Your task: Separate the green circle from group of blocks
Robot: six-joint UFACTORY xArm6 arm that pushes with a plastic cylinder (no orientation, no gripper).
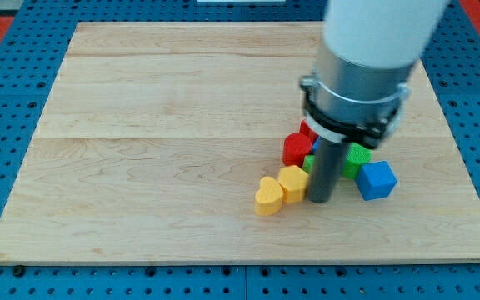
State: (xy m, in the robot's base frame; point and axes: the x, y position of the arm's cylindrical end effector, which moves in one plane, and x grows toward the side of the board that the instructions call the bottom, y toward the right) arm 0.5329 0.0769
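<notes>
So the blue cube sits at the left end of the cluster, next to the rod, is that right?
Not quite. The camera view shows the blue cube at the cluster's right end, to the right of my tip. The left end is the yellow heart. The cube is indeed near the rod.

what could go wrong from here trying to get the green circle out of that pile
1. My tip sits right beside the yellow blocks, so a push could drag them along rather than the green one.
2. The green block is mostly in view just right of the rod, but its edge beside the rod is hard to judge.
3. The blue cube and red block crowd the green one closely; they may move with it.
</notes>
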